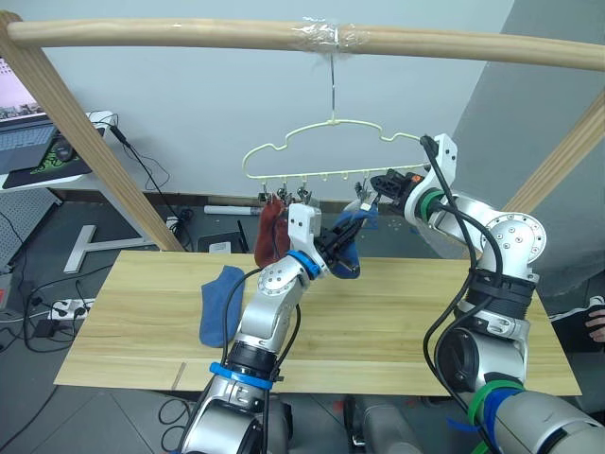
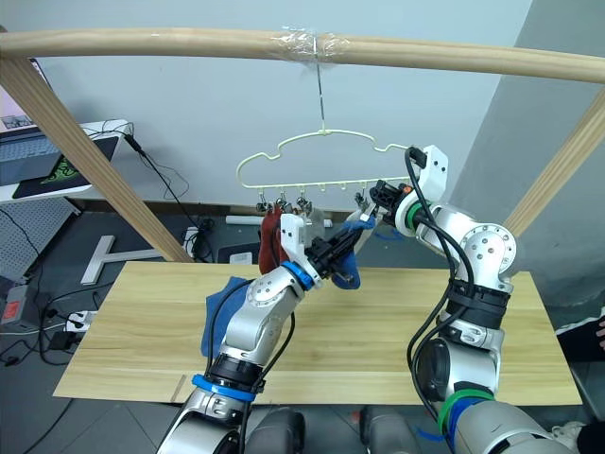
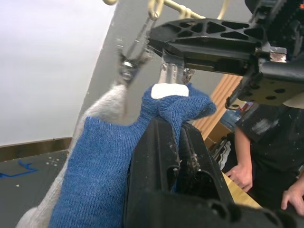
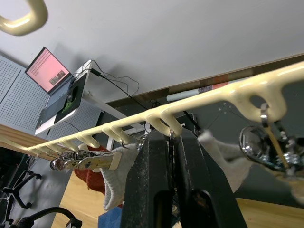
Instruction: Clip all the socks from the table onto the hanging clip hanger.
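My left gripper (image 3: 178,137) is raised just under the clip hanger (image 1: 321,142), its two black fingers pinched together on the cuff of a blue sock (image 3: 102,166). The sock hangs down from my fingertips, with its white inner label turned up toward a dark metal clip (image 3: 173,71) directly above it. Pressed against that sock, on the side away from my right arm, a light grey sock (image 3: 102,107) hangs from the neighbouring clip.

My right gripper (image 1: 375,189) comes in from the opposite side and meets the same clip. In the right wrist view its fingers (image 4: 147,175) stand nearly together with the clip's thin metal stem in the narrow gap between them, so it is clamped on the clip.

Further along the hanger from my left gripper, a rust red sock (image 1: 271,235) dangles from its clip. Below and behind my left arm, a second blue sock (image 1: 219,305) lies flat on the table (image 1: 378,322). The hanger's hook is taped to the wooden pole (image 1: 189,36) overhead.

Past my left fingertips a person in a black top (image 3: 270,137) stands at the table edge.
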Action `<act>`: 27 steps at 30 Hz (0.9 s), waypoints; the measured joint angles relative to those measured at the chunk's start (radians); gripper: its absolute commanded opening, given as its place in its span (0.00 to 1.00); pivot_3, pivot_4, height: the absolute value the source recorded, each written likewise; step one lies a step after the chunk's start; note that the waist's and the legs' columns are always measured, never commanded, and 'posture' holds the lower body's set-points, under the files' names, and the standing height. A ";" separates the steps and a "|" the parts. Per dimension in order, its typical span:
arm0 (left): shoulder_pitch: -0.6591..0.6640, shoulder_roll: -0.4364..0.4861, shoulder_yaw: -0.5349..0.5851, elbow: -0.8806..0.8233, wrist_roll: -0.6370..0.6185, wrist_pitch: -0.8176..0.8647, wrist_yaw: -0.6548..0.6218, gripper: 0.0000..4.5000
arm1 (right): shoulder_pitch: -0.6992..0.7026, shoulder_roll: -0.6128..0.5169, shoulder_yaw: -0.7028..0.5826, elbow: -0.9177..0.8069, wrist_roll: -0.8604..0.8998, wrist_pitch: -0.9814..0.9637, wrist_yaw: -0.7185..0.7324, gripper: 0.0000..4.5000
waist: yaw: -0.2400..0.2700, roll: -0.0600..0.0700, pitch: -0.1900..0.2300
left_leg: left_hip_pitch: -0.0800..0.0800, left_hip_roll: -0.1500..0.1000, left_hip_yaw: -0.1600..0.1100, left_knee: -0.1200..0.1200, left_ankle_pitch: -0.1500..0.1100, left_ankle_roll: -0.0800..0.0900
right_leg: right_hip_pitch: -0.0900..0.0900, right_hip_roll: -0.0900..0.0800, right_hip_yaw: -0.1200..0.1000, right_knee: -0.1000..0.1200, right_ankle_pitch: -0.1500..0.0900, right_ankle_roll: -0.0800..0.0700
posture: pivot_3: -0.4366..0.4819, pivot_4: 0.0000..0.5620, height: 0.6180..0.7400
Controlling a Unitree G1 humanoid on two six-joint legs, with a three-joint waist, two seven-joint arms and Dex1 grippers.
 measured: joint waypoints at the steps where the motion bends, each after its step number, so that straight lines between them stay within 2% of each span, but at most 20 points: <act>1: 0.000 0.000 -0.001 0.000 0.000 0.000 0.000 0.00 | 0.000 0.005 -0.007 0.000 0.005 0.001 -0.001 0.25 | 0.000 0.000 0.000 | 0.000 0.000 0.000 0.000 0.000 0.000 | 0.000 0.000 0.000 0.000 0.000 0.000 | 0.45 0.23 1.00; 3: -0.003 -0.001 -0.002 0.000 0.000 0.000 0.000 0.00 | 0.000 0.010 -0.024 0.000 0.026 0.007 -0.001 0.44 | -0.001 0.000 0.000 | 0.000 0.000 0.000 0.000 0.000 0.000 | 0.000 0.000 0.000 0.000 0.000 0.000 | 0.45 0.23 1.00; 10: -0.021 -0.007 -0.001 0.000 -0.001 -0.002 0.000 0.00 | 0.000 0.004 -0.030 0.000 0.039 0.014 0.000 0.96 | -0.002 0.000 0.000 | 0.000 0.000 0.000 0.000 0.000 0.000 | 0.000 0.000 0.000 0.000 0.000 0.000 | 0.44 0.23 1.00; 14: -0.023 -0.023 0.003 0.000 -0.026 0.010 -0.002 0.00 | 0.003 -0.051 -0.012 -0.015 0.047 0.007 0.042 0.98 | -0.002 0.000 0.000 | -0.001 0.000 0.000 0.000 0.000 0.000 | -0.001 0.000 0.000 0.000 0.000 0.000 | 0.40 0.22 1.00; 17: -0.034 -0.043 0.016 0.023 -0.068 0.045 -0.019 0.00 | 0.033 -0.088 0.023 -0.100 0.045 -0.044 0.080 0.98 | -0.005 0.000 0.000 | -0.001 0.000 0.001 0.000 0.000 0.000 | 0.000 0.000 0.001 -0.001 -0.001 0.001 | 0.37 0.21 1.00; 18: -0.040 -0.046 0.020 0.031 -0.077 0.057 -0.023 0.00 | 0.041 -0.088 0.027 -0.115 0.045 -0.055 0.084 0.98 | -0.010 0.000 0.000 | -0.001 0.000 0.001 0.000 0.000 0.000 | 0.000 0.001 0.001 -0.001 -0.001 0.001 | 0.31 0.22 1.00; 20: -0.057 -0.055 0.032 0.054 -0.105 0.084 -0.040 0.00 | 0.064 -0.093 0.046 -0.141 0.041 -0.081 0.096 0.98 | -0.022 0.000 0.000 | 0.000 0.000 0.001 0.000 0.000 0.000 | 0.000 0.001 0.001 0.000 -0.001 0.001 | 0.31 0.22 1.00; 21: -0.066 -0.062 0.038 0.065 -0.117 0.099 -0.043 0.00 | 0.084 -0.104 0.066 -0.158 0.030 -0.099 0.097 0.98 | -0.026 0.000 0.000 | 0.000 0.000 0.001 0.001 0.000 0.000 | 0.000 0.001 0.001 0.000 -0.001 0.001 | 0.26 0.22 1.00; 25: -0.108 -0.088 0.064 0.127 -0.156 0.127 -0.048 0.00 | 0.172 -0.156 0.156 -0.242 -0.047 -0.200 0.118 0.98 | -0.053 0.000 0.000 | -0.001 0.000 0.001 0.001 0.000 0.000 | 0.000 0.001 0.002 -0.001 -0.001 0.002 | 0.18 0.21 1.00; 27: -0.118 -0.085 0.079 0.160 -0.156 0.127 -0.047 0.12 | 0.203 -0.172 0.189 -0.268 -0.086 -0.249 0.124 1.00 | -0.078 0.000 -0.001 | 0.000 0.000 0.002 0.001 0.000 0.000 | 0.000 0.001 0.003 -0.001 0.000 0.003 | 0.16 0.21 1.00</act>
